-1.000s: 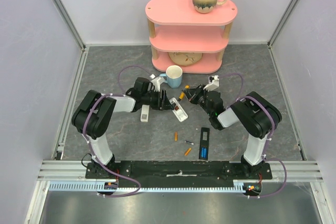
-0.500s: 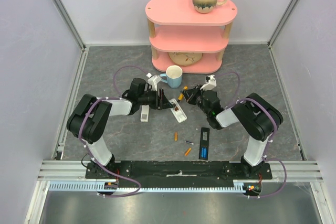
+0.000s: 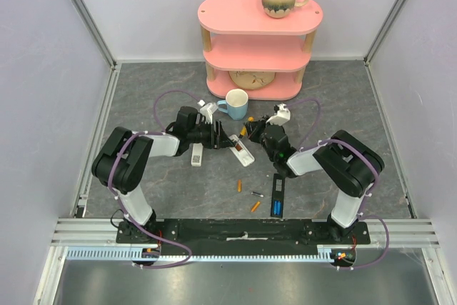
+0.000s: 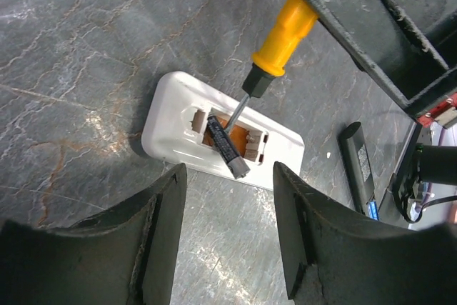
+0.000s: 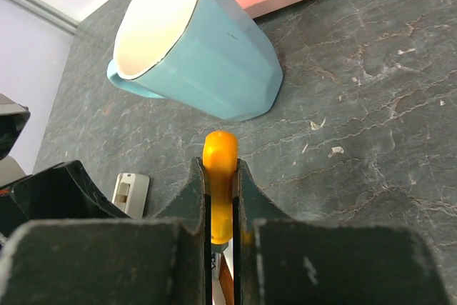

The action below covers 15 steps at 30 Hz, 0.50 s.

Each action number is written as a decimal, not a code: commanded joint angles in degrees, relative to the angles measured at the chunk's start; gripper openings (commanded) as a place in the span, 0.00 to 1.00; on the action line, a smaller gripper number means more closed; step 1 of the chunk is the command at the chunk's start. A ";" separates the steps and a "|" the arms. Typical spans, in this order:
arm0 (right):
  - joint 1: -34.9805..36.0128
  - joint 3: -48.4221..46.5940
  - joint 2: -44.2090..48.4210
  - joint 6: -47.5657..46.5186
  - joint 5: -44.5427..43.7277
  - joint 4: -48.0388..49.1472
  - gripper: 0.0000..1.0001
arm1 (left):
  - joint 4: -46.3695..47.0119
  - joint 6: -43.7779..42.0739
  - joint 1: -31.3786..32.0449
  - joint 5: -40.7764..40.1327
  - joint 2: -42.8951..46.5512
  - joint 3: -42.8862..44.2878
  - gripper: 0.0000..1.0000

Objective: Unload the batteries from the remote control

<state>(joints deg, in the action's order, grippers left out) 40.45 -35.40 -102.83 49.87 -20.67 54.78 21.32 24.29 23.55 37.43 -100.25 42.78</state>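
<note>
A white remote (image 4: pixel 171 123) lies on the table with its battery bay open; it also shows in the top view (image 3: pixel 243 152). A dark battery (image 4: pixel 227 148) sits tilted up out of the bay, over its orange-brown floor (image 4: pixel 213 136). My right gripper (image 5: pixel 221 169) is shut on the orange-handled screwdriver (image 5: pixel 219 176), whose shaft (image 4: pixel 238 111) reaches into the bay. My left gripper (image 4: pixel 228 248) is open just short of the remote and touches nothing. Two orange batteries (image 3: pixel 239 186) and a silvery one (image 3: pixel 256 194) lie loose nearer the front.
A blue mug (image 5: pixel 207 55) stands just behind the screwdriver. A white battery cover (image 3: pixel 197 153) lies left of the remote. A black remote (image 3: pixel 278 189) with blue cells lies at the front right. A pink shelf (image 3: pixel 258 48) with a beige mug stands at the back.
My right gripper has turned a little with the screwdriver, still at the white remote. My left gripper has shifted slightly toward the back and stays open.
</note>
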 commanded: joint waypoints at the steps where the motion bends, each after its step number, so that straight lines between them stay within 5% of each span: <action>1: 1.56 -1.78 0.70 0.93 -8.33 -4.50 0.00 | 0.04 2.07 -0.52 -0.25 -1.35 1.77 0.57; 15: 4.91 -1.69 4.39 -1.97 -14.66 -10.75 0.00 | 1.61 2.78 -0.87 2.21 -1.88 1.78 0.57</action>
<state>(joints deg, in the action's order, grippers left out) 44.88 -36.58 -99.90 48.36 -30.94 48.14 20.32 25.12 22.98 37.63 -101.65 42.92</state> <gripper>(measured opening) 0.081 0.575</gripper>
